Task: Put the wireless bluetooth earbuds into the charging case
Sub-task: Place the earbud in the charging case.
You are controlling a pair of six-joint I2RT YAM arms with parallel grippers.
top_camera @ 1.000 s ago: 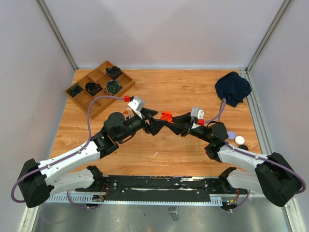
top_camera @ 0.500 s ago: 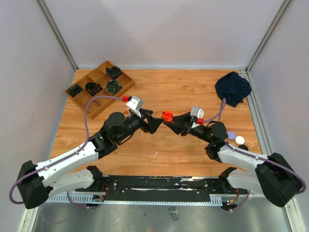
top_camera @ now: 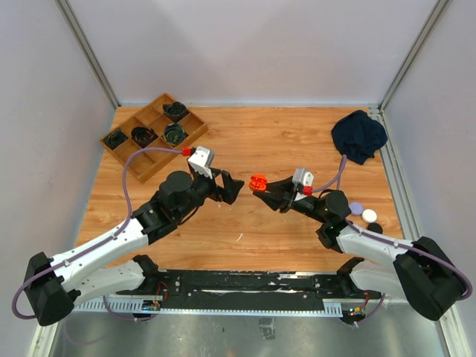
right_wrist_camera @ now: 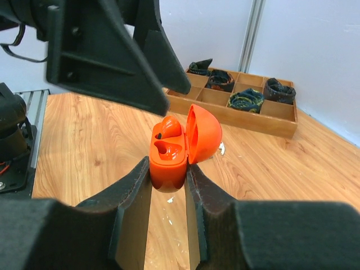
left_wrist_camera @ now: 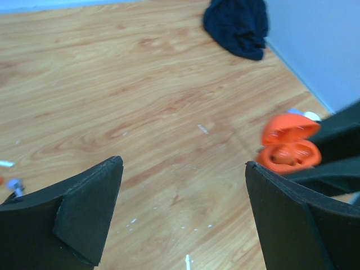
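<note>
Pinching one open orange case, right jaws face spread, empty left jaws.

Tray lies far left, cloth far right, charging case between.

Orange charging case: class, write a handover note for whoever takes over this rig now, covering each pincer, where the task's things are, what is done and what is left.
Right pincer: shut on the orange charging case, lid open, off the table.
Left pincer: open, empty, facing the case.
Earbuds: an orange earbud seems seated; small loose bits lie on the table.
Done: case opened and presented.
Left: check both wells, seat any missing earbud, close the lid.
</note>
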